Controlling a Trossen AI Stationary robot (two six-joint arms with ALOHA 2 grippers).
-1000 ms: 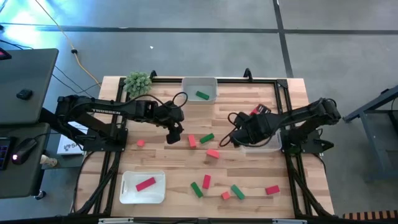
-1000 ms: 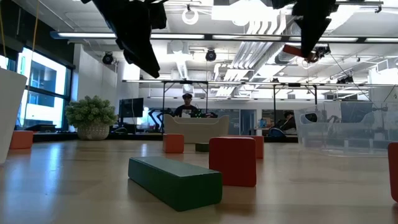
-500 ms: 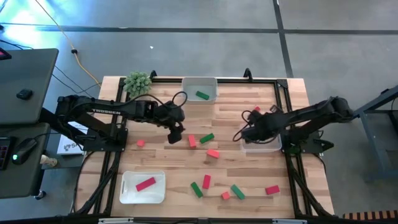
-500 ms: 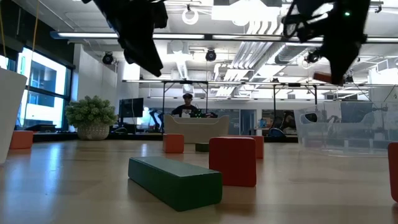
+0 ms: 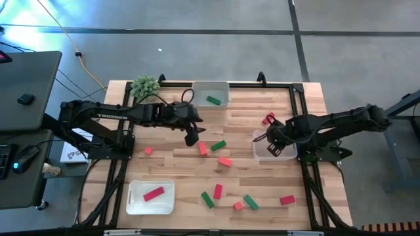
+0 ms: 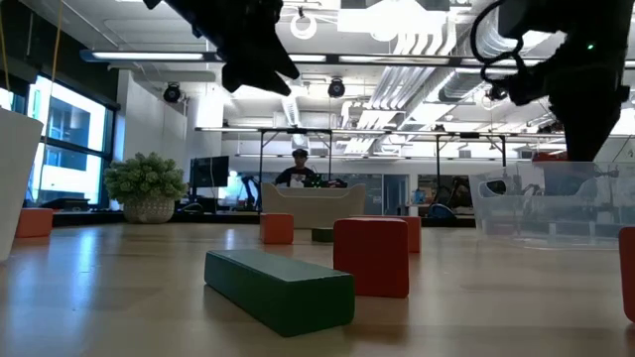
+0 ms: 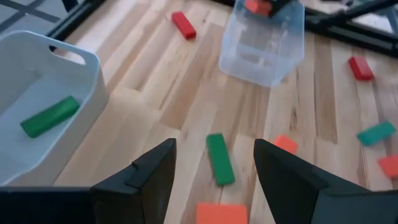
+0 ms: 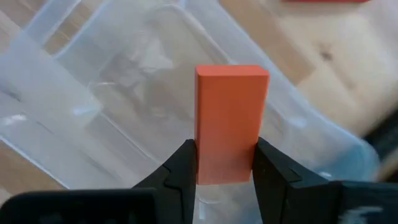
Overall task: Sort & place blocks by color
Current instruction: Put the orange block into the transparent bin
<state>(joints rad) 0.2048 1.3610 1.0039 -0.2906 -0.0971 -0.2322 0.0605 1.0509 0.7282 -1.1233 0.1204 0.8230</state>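
Red, coral and green blocks lie scattered on the wooden table (image 5: 164, 111). My right gripper (image 5: 274, 145) is shut on an orange block (image 8: 230, 118) over the clear container (image 5: 276, 156) near the table's right edge. My left gripper (image 5: 191, 136) hangs open above the table's middle, slanting down, with nothing between its fingers. A green block (image 7: 217, 158) and a coral block (image 7: 222, 213) lie on the table below it. The white tray (image 5: 211, 93) at the far edge holds one green block (image 5: 213, 100). A near-left white tray (image 5: 136, 202) holds a red block (image 5: 153, 193). My right gripper pinches the orange block by its two opposite side faces (image 8: 208, 165), at the end nearest the gripper. The fingers point down from above and lie along the block. The block sticks out past the fingertips, lifted clear over the clear container's opening (image 8: 124, 93).
A spiky green plant ball (image 5: 145, 86) stands at the far left corner. A red block (image 5: 268, 118) lies just beyond the clear container. More blocks (image 5: 250, 202) are strewn along the near side. A black frame (image 5: 298, 98) borders the table. A person sits in the room behind (image 6: 300, 169).
My right gripper has carried the orange block toward the table's right edge and down, turning to point straight down over the clear container. My left gripper has tipped up toward level and shifted slightly toward the right, still open.
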